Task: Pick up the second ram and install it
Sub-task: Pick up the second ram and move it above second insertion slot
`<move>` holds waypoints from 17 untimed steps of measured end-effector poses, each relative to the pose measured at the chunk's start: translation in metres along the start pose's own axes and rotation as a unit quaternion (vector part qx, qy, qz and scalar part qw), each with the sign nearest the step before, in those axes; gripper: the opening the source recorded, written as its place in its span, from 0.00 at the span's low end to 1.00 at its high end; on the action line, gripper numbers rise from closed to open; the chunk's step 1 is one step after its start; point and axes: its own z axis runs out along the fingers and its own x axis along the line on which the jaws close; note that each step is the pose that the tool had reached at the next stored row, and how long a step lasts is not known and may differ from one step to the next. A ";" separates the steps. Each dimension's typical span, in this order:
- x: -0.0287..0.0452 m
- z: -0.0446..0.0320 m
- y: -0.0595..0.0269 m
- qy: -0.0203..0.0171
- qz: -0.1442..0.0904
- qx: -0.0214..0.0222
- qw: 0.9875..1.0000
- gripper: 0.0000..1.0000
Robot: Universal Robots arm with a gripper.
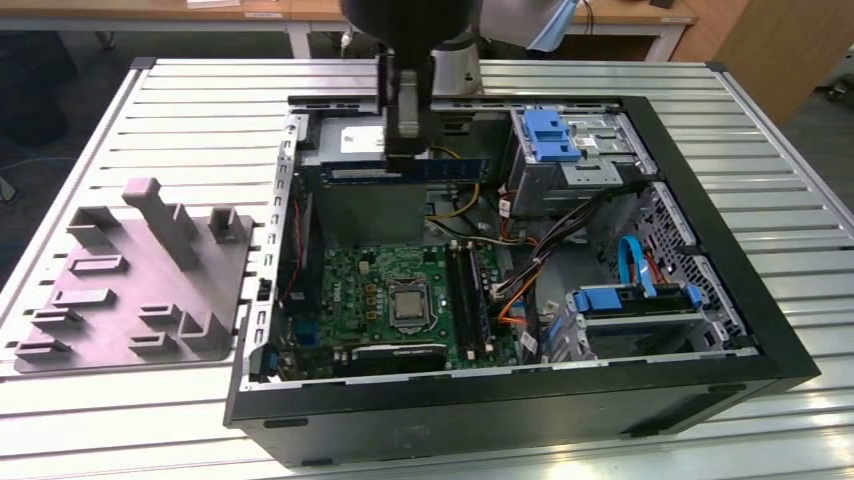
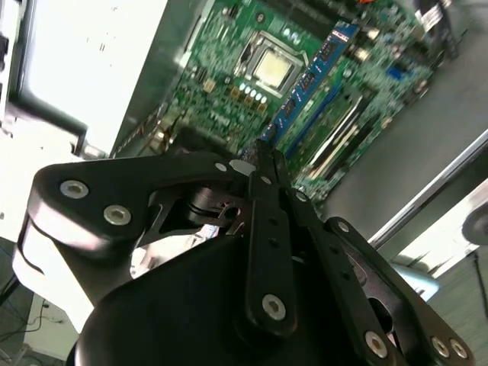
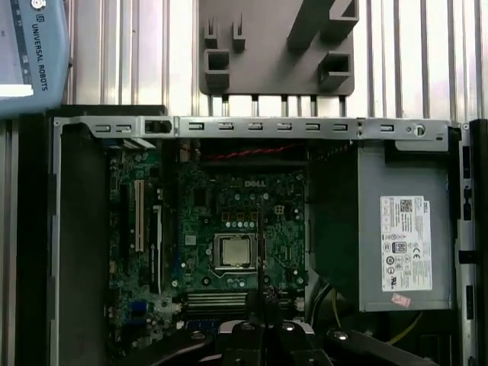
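Starting at the exterior view's left, the grey moulded plastic fixture [image 1: 127, 275] sits on the slatted metal tabletop [image 1: 134, 420] beside the open black computer tower [image 1: 534, 400]. Over the tower's back end the pincer [image 1: 404, 150] is clenched on the second ram [image 1: 447, 168], a thin dark blue stick held level and well above the green motherboard [image 1: 367, 285]. Further right are the long black slot rails [image 1: 467, 290]. I'd say the trick is keeping the stick parallel to a rail and dead square, no tilt.

Green motherboard [image 1: 367, 280], dark blue ram [image 2: 311, 76] — black tool [image 2: 263, 162], grey fixture [image 1: 120, 290], silver ribbed table [image 1: 747, 130]
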 end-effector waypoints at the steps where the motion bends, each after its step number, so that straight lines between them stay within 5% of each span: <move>1: -0.0001 -0.0002 -0.0045 0.000 0.000 0.000 1.000 0.12; 6: -0.0005 -0.0010 -0.0235 0.000 0.000 0.000 1.000 0.12; 13: -0.0006 0.0003 -0.0238 0.000 0.000 0.000 1.000 0.12; 17: -0.0001 0.0072 -0.0240 0.000 0.000 -0.001 1.000 0.12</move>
